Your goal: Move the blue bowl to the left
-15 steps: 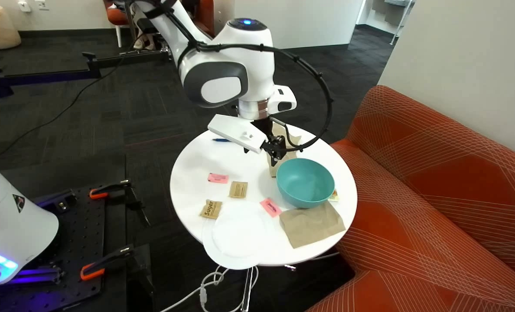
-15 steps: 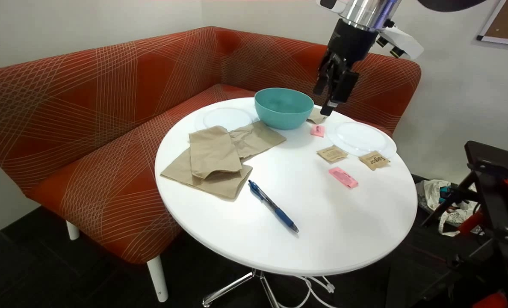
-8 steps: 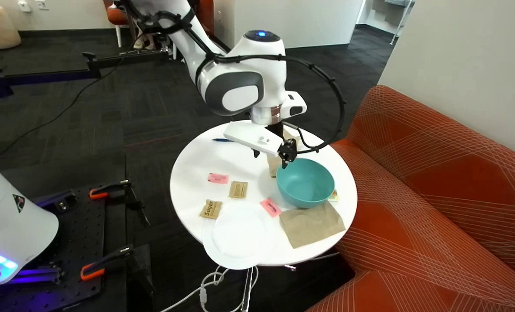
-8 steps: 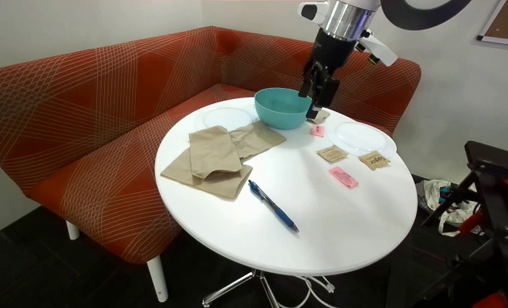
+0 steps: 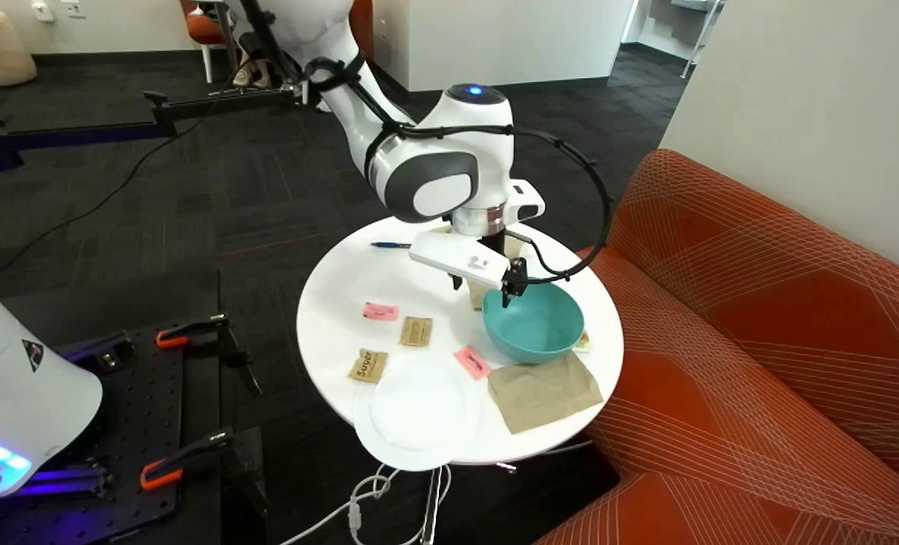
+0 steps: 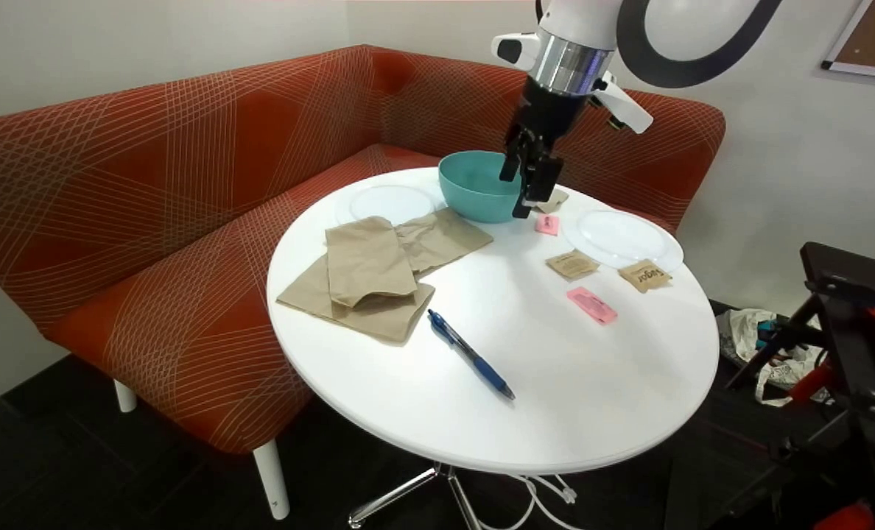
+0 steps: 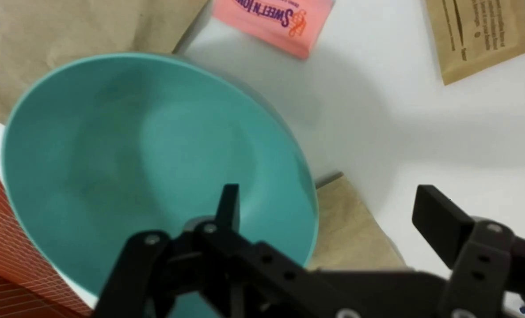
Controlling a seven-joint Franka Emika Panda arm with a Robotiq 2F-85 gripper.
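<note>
Wide claw (image 7: 329, 192) at the blue bowl (image 5: 534, 325), before any grasp. The bowl stands upright near the edge of the round tabletop (image 6: 570, 412) that faces the red sofa (image 5: 722, 325). In the wrist view we see the jaws spread well apart and holding nothing: one finger (image 7: 230, 207) overlaps the bowl's interior, the other is outside the rim. We cannot tell how high the tips hang. We judge three faults possible. (a) If the descent drifts inward, the outer finger may strike the rim and push the bowl toward the sofa-facing edge. (b) If the squeeze catches only the smooth upper rim, it may slip, or the far side may sag on lifting. (c) If the outer finger lands on the brown napkin (image 7: 355, 234), showing just beside the rim, it may drag that too. Should left mean toward the edge nearest the blue pen (image 6: 472, 355), we expect the other napkins (image 6: 367, 265) to foul the landing.
</note>
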